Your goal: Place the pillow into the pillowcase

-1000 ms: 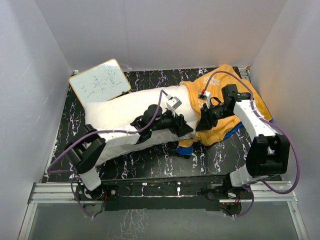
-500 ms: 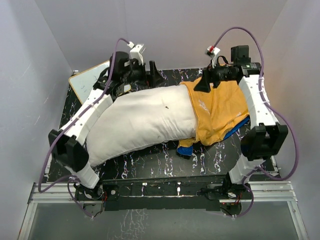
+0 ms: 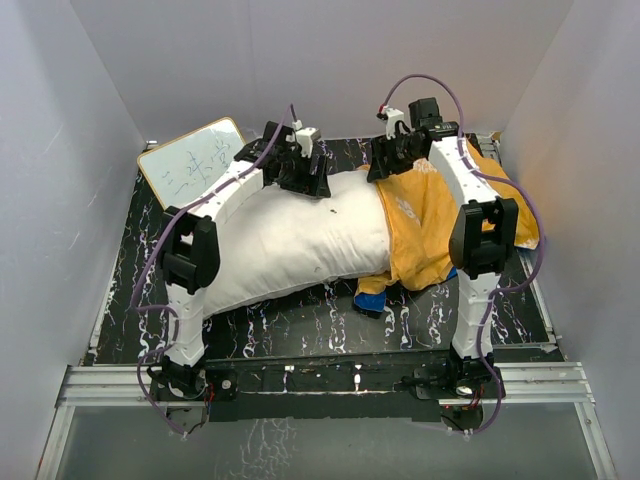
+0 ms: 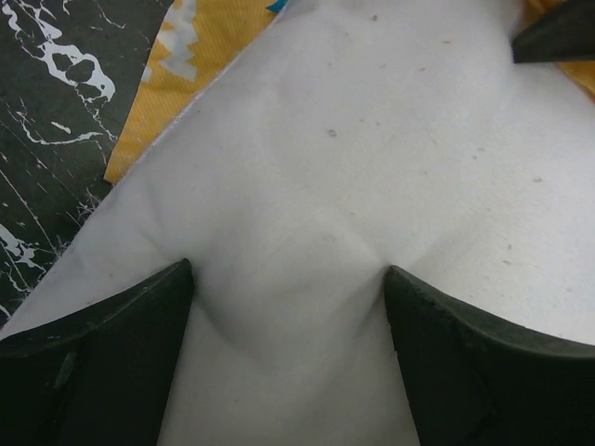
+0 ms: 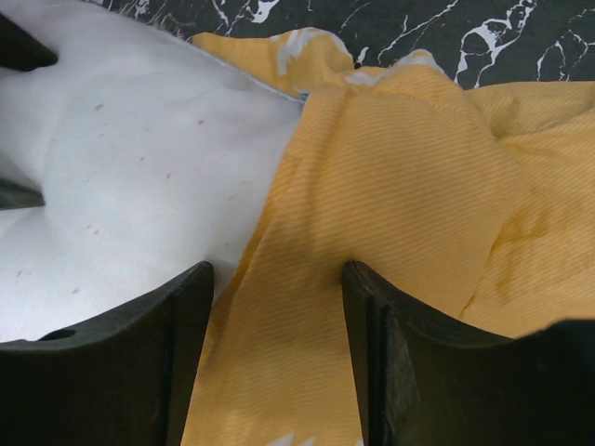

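Two sets of jaws stand spread: left gripper straddles the pillow, right gripper the pillowcase hem at frame bottom; best pinch cloth only.

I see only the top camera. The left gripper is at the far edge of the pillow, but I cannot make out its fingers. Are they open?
Observer: Yes. In the left wrist view the left gripper stands wide open, with the pillow bulging up between its fingers.
Operator: And the right gripper?
Observer: The right gripper is open too. The orange pillowcase lies between its fingers, not clamped.
Operator: Where is the pillowcase's edge there?
Observer: It crosses the pillow diagonally and passes close to one fingertip.
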Controlling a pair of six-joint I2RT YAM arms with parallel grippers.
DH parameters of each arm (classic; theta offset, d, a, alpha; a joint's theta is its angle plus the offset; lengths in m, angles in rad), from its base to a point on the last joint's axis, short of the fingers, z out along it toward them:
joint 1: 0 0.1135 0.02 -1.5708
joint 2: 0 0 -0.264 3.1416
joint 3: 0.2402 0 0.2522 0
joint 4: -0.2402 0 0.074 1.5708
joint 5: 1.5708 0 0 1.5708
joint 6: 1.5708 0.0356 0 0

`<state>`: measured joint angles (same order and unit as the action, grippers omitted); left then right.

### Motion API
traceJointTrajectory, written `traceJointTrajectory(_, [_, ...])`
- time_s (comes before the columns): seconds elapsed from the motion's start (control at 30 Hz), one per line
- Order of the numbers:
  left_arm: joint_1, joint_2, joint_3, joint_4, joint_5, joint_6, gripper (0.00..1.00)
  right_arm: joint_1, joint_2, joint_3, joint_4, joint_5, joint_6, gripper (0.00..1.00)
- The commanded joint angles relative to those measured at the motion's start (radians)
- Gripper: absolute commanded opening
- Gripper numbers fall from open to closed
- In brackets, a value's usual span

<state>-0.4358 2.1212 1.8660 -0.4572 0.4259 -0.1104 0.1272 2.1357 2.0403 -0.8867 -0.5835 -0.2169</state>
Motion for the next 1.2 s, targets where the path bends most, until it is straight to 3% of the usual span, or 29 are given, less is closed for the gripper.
traceJointTrajectory(0.0, [0.003, -0.068, -0.038, -0.02, 0.095, -0.001, 0.71, 0.005, 0.014, 0.088, 0.061, 0.082, 0.013, 0.54])
traceJointTrajectory(0.17, [0.003, -0.067, -0.103, 0.01, 0.198, -0.054, 0.21, 0.004, 0.022, 0.075, 0.064, 0.12, -0.015, 0.26])
traceJointTrajectory(0.3, [0.003, -0.086, -0.145, 0.071, 0.263, -0.096, 0.0, 0.004, 0.01, 0.083, 0.048, 0.007, -0.043, 0.1])
traceJointTrajectory(0.43, [-0.012, -0.125, -0.171, 0.207, 0.335, -0.139, 0.0, 0.037, -0.014, 0.112, 0.066, -0.199, -0.044, 0.08])
traceJointTrajectory(0.67, [-0.065, -0.199, -0.144, 0.343, 0.389, -0.076, 0.0, 0.141, 0.037, 0.306, 0.062, -0.41, 0.056, 0.08])
traceJointTrajectory(0.77, [-0.066, -0.284, -0.245, 0.484, 0.377, -0.093, 0.0, 0.168, -0.029, 0.272, 0.114, -0.538, 0.093, 0.08])
traceJointTrajectory(0.87, [-0.066, -0.402, -0.361, 0.655, 0.339, -0.137, 0.0, 0.169, -0.147, 0.127, 0.269, -0.626, 0.208, 0.08])
traceJointTrajectory(0.93, [-0.065, -0.469, -0.441, 0.774, 0.298, -0.168, 0.0, 0.167, -0.223, 0.012, 0.32, -0.589, 0.224, 0.08])
traceJointTrajectory(1.0, [-0.065, -0.517, -0.52, 0.854, 0.24, -0.193, 0.0, 0.164, -0.264, -0.095, 0.304, -0.435, 0.208, 0.08])
traceJointTrajectory(1.07, [-0.061, -0.534, -0.587, 0.893, 0.167, -0.21, 0.0, 0.154, -0.25, -0.153, 0.223, -0.248, 0.153, 0.08])
traceJointTrajectory(1.17, [-0.055, -0.505, -0.67, 0.954, 0.11, -0.271, 0.0, 0.14, -0.192, -0.152, 0.065, -0.19, 0.022, 0.12])
